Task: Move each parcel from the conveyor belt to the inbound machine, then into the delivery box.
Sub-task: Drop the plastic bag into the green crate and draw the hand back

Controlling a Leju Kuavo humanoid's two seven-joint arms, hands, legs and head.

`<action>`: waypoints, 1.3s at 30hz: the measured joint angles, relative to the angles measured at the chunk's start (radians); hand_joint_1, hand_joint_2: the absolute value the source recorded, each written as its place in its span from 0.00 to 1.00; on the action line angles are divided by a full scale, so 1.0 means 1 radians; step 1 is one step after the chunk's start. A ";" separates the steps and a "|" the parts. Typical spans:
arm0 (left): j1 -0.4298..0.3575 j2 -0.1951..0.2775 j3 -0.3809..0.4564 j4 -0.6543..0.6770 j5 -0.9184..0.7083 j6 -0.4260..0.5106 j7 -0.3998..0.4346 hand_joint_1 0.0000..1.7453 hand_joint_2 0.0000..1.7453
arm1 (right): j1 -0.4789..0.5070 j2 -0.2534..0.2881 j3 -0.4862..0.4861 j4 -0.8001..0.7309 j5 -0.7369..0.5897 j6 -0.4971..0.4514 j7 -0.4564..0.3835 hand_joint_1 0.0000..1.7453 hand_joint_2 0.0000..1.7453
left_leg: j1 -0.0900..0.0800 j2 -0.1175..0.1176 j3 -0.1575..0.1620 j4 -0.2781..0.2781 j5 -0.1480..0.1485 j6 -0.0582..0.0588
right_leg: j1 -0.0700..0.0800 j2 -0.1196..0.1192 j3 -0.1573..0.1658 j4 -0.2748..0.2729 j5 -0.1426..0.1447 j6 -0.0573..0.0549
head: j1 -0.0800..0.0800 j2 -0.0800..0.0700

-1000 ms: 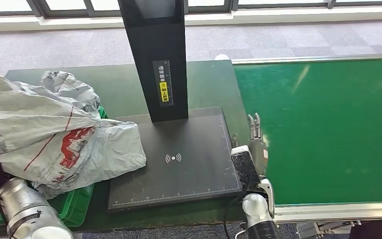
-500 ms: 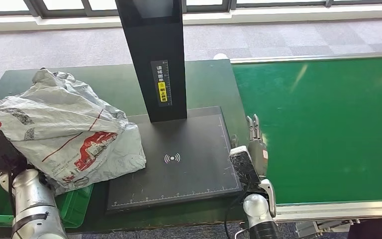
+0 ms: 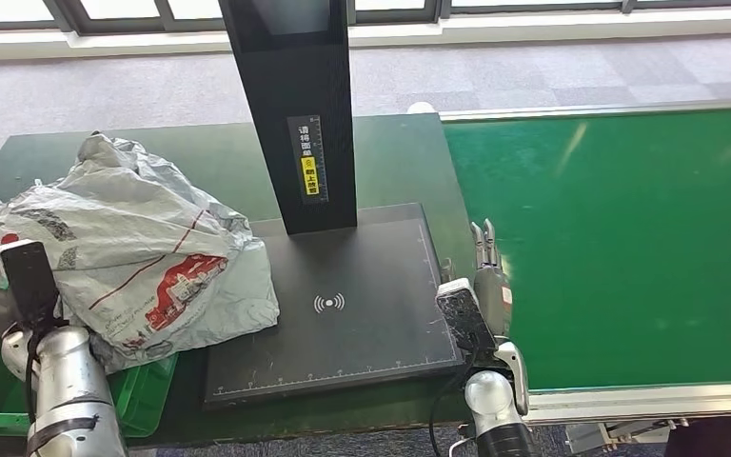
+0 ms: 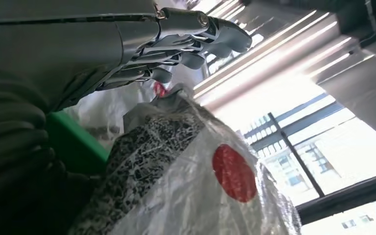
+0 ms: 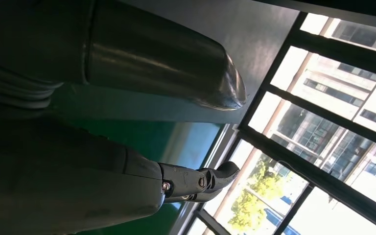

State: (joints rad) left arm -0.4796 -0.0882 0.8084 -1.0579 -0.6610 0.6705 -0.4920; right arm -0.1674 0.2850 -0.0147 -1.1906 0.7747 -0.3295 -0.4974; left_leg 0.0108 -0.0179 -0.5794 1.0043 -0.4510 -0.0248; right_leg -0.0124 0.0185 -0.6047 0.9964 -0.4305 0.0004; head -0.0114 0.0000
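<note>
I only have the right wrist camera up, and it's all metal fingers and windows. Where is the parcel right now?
Observer: The grey parcel lies on the green delivery box at the table's left. One corner is draped onto the inbound machine's black plate.
Visitor: Is a hand holding it?
Observer: It doesn't look so. The left hand is close beside it with its fingers stretched out and nothing in them.
Visitor: And where is the hand I'm looking at?
Observer: The right hand lies flat with its fingers straight between the plate and the green conveyor belt. It holds nothing.
</note>
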 joint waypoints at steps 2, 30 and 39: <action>0.017 -0.020 0.000 -0.046 -0.054 0.019 -0.007 0.00 1.00 | 0.000 0.000 0.000 0.000 0.000 -0.001 0.000 0.00 0.00 | 0.000 0.000 0.000 0.000 0.000 0.000 | 0.000 0.000 0.000 0.000 0.000 0.000 | 0.000 0.000; 0.230 -0.244 0.122 -0.743 -0.397 0.029 0.028 0.00 1.00 | 0.013 -0.001 -0.017 -0.003 -0.022 -0.038 -0.007 0.00 0.00 | 0.000 0.001 -0.002 0.000 0.000 0.000 | 0.000 0.001 -0.002 -0.001 -0.001 0.001 | 0.000 0.000; 0.261 -0.228 -0.057 -0.564 -0.842 0.028 0.416 0.00 1.00 | 0.056 -0.009 -0.021 -0.033 -0.033 -0.053 -0.008 0.00 0.00 | 0.000 0.001 -0.002 0.000 0.000 0.001 | 0.000 0.000 -0.002 -0.001 0.000 0.001 | 0.000 0.000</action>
State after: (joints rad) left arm -0.2183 -0.3159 0.7513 -1.6214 -1.5032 0.6980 -0.0763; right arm -0.1115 0.2757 -0.0360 -1.2239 0.7420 -0.3820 -0.5057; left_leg 0.0108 -0.0170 -0.5812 1.0045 -0.4514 -0.0240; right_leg -0.0128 0.0187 -0.6063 0.9956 -0.4309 0.0018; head -0.0114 0.0000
